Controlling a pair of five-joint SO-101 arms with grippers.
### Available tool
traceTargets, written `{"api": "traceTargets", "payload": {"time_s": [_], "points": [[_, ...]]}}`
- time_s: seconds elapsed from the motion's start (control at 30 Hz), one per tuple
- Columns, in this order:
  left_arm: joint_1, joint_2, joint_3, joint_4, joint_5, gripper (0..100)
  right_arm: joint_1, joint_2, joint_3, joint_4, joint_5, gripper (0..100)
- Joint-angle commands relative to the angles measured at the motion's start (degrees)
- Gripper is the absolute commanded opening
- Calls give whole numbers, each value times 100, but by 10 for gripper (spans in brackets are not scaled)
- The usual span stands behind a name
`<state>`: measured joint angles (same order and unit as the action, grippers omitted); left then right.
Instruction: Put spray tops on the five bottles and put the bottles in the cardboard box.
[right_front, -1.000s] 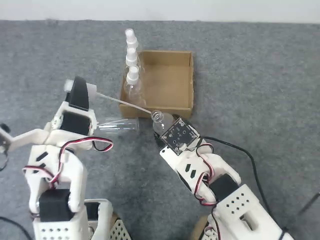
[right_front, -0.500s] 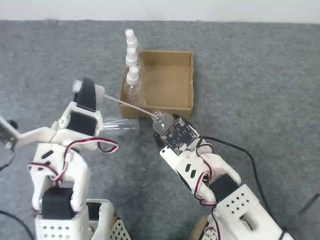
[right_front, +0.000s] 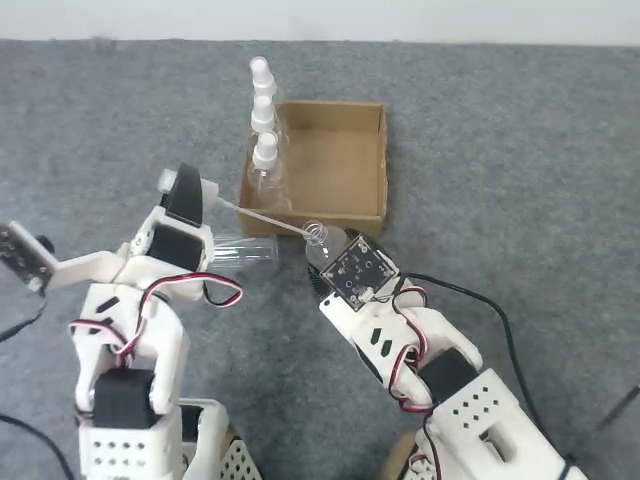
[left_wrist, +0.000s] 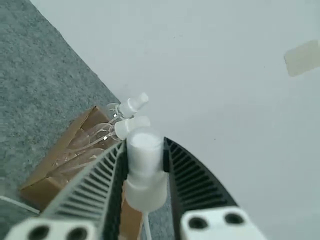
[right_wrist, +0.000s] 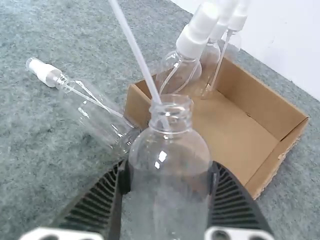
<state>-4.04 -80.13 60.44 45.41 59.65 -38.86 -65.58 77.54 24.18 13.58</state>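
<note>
While clamped on spray top (left_wrist: 145, 170), slid lft gripper (right_front: 183, 195) twd frame centre, sinking tube (right_wrist: 135, 55) into bottle (right_wrist: 169, 145) grasped by rt gripper (right_wrist: 169, 176); not yet capped.

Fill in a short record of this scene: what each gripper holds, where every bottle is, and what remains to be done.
Right gripper: jaws shut on the open bottle, held upright
Left gripper: jaws shut on a spray top
Dip tube: tip inside the open bottle's neck
Cardboard box: three capped bottles stand along one wall
Fifth bottle: capped, lying on the carpet outside the box
Remaining: seat the top; box two bottles
</note>
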Motion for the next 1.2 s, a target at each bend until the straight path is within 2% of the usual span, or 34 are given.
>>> {"api": "traceTargets", "payload": {"time_s": [0.0,0.3,0.63,1.17], "points": [[18,-88,171,-501,18,10,-31,-180,-9,-136,70,117],[62,-79,312,-607,18,10,-180,-180,26,-127,70,117],[765,-79,567,-615,-299,10,-259,-180,26,-127,70,118],[862,-79,760,-633,-396,10,-251,-180,26,-136,62,118]]}}
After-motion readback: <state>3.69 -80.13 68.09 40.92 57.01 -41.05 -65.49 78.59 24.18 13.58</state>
